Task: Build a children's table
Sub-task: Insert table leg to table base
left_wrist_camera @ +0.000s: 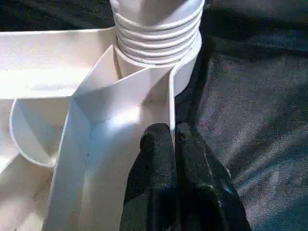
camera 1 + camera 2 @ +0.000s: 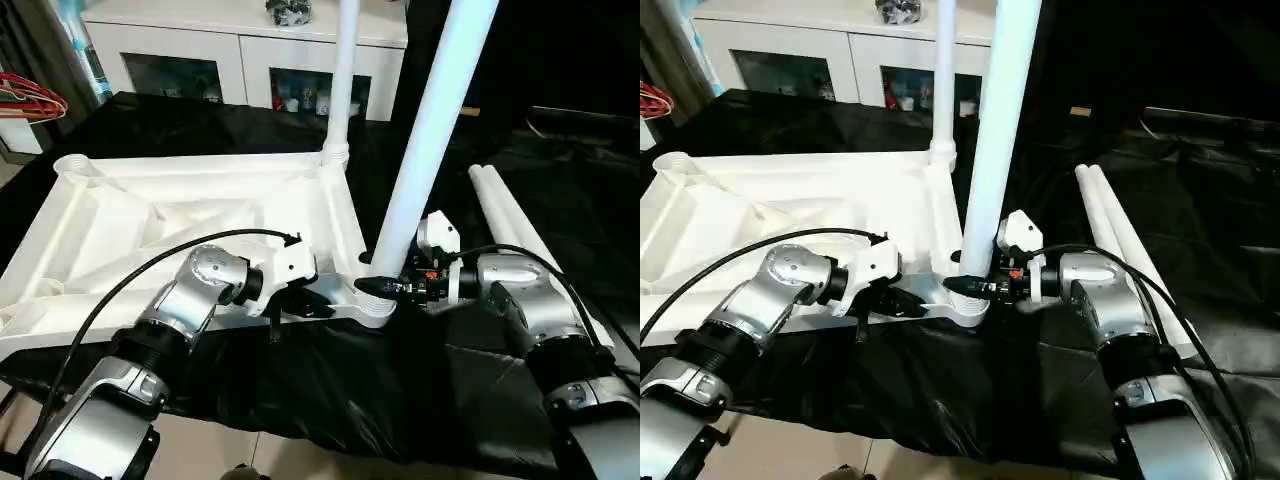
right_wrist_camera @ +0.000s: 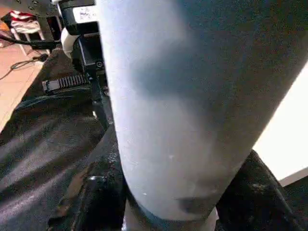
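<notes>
Two legs already stand upright in the sockets of the upturned table top (image 2: 180, 215), which lies on the black-draped bench (image 2: 420, 390). The right hand (image 2: 385, 287) grips the near leg (image 2: 425, 140) low at its base. The left hand (image 1: 174, 144) pinches the top's near rim. Two spare legs (image 2: 510, 225) lie beside it.

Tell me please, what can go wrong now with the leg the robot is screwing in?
1. The near leg leans in its corner socket; turned that way by the right gripper, it might cross-thread or jam.
2. The left gripper pinches only a thin rib of the tabletop, so the top could slip while the leg turns.
</notes>
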You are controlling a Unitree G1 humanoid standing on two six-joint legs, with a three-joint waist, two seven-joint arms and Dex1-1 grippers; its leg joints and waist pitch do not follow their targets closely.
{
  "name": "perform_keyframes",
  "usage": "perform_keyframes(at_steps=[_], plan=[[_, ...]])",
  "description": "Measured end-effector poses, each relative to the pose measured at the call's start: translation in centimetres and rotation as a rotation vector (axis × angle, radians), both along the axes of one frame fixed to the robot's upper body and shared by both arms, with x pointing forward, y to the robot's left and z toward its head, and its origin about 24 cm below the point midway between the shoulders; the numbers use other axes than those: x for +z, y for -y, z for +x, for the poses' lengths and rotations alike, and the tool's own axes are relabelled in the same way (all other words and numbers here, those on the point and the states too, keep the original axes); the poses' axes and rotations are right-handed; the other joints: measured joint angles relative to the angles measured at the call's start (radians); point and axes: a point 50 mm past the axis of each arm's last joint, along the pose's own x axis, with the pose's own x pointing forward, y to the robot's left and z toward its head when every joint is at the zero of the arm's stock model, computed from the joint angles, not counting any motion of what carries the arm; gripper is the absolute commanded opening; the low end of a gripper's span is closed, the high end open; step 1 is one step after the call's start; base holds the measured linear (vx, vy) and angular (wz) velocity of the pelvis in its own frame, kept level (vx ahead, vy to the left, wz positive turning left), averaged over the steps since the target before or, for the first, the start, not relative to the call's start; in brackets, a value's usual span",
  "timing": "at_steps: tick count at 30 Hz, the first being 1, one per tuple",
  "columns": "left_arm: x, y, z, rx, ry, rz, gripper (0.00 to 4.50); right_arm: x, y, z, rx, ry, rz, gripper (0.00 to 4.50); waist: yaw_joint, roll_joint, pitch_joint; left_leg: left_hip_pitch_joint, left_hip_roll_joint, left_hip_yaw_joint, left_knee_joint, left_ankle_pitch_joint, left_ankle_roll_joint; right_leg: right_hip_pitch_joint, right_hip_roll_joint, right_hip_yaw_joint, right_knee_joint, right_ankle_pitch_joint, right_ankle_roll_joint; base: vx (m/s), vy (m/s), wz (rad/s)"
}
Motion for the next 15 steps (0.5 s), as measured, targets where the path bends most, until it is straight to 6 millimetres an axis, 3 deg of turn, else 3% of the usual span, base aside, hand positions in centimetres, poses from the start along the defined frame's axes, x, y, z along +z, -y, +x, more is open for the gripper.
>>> perform_keyframes(at_steps=[6,12,15], plan=[[-0.2,0.0,0.3,0.064,0.024,0.003,0.0,-0.5,-1.0,0.9,-0.142,0.007,0.049,1.89,-0.012,-0.002,0.0,0.006,0.0,0.0,0.0,0.0,0.0,0.003,0.0,0.001,0.0,-0.003,0.005,0.0,0.0,0.0],[-0.6,1.9,1.8,0.323,0.076,0.0,0.0,-1.1,-1.9,3.6,-0.557,-0.011,0.082,1.89,-0.051,-0.003,0.004,0.007,-0.001,-0.002,0.004,0.0,0.0,0.002,-0.001,-0.002,-0.006,-0.005,0.007,-0.038,0.011,-0.06],[-0.8,3.2,2.0,0.414,0.065,-0.021,0.0,-1.1,-2.3,4.4,-0.672,-0.02,0.089,1.89,-0.064,-0.001,0.005,0.006,-0.001,-0.012,0.003,0.0,0.0,0.005,-0.003,-0.016,-0.019,-0.005,0.007,0.0,0.0,0.0]])
